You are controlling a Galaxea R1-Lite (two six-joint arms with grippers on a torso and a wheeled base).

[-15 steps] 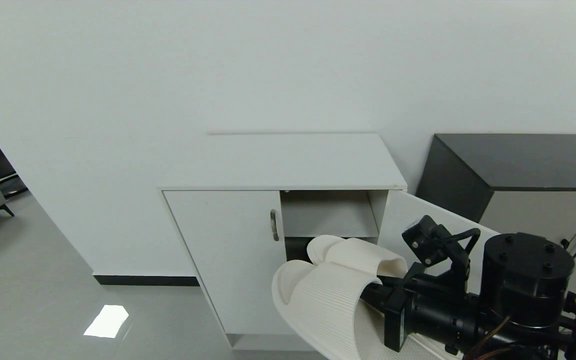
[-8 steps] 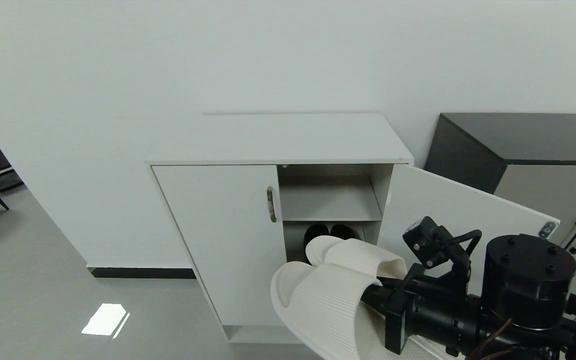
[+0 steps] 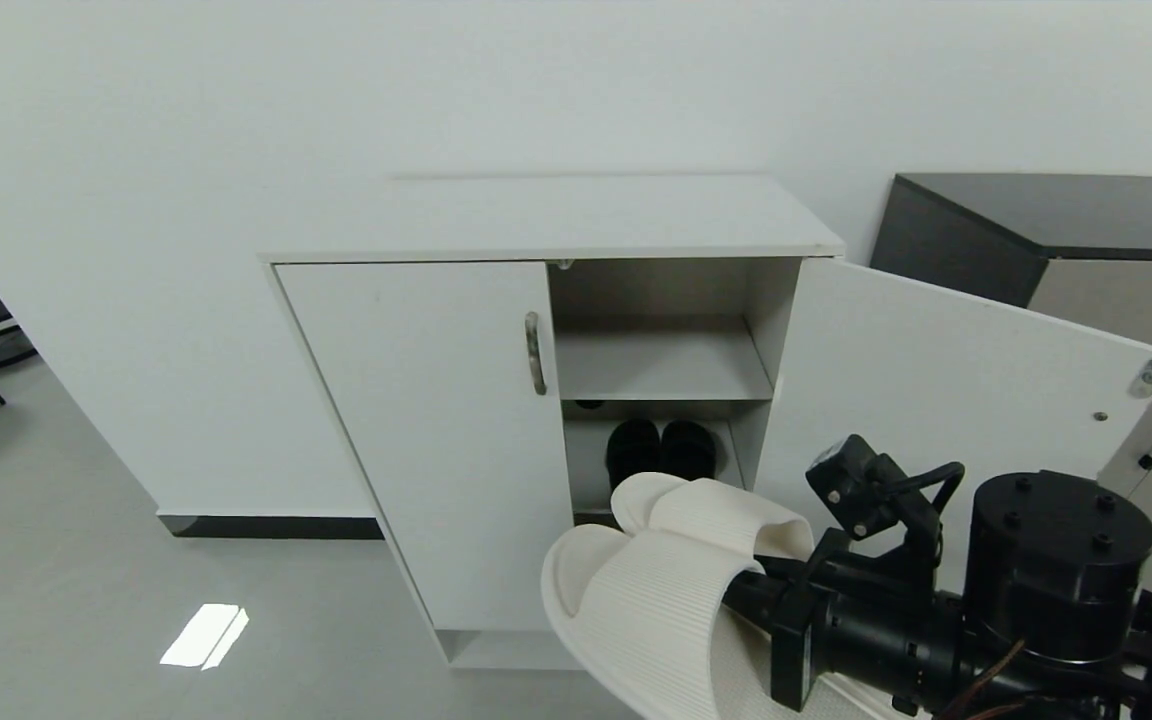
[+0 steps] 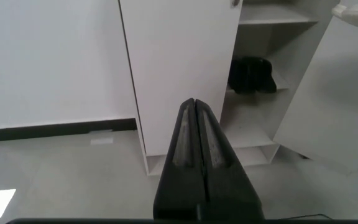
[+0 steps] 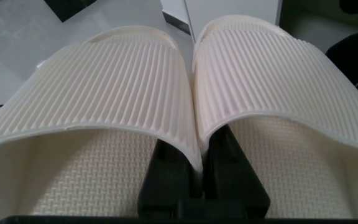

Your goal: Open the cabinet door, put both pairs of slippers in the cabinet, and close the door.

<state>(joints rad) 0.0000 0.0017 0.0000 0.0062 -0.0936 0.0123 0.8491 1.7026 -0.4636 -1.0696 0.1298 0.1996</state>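
Two white slippers [image 3: 658,585]: held side by side in the right jaws, off the floor, in front of the cabinet opening. Their ribbed straps [image 5: 135,87] touch each other directly above the jaws, and the toes point away from the jaws toward the cabinet.
Right jaws: clamped narrow on the adjoining inner edges of the white slippers, which meet between them.
Left jaws: pressed fully together with nothing between them, pointing ahead toward the lower part of the cabinet.
Black slippers [image 3: 661,450]: ahead of the right jaws, beyond the toes of the held pair. They sit side by side on the lower shelf [image 4: 253,93] inside the cabinet.
Upper shelf [image 3: 661,365]: above the black slippers, farther from the right jaws.
Cabinet [image 3: 586,215]: white, standing against the wall, directly ahead of both jaws.
Right door [image 3: 936,380]: swung open, just beside the right jaws on their outer side.
Left door [image 3: 426,430]: closed, with a metal handle [image 3: 533,352] at its inner edge. It stands ahead of the left jaws.
Dark cabinet [image 3: 1036,215]: beyond the open door, well apart from the right jaws.
Floor [image 3: 56,560]: grey and glossy, below both jaws.
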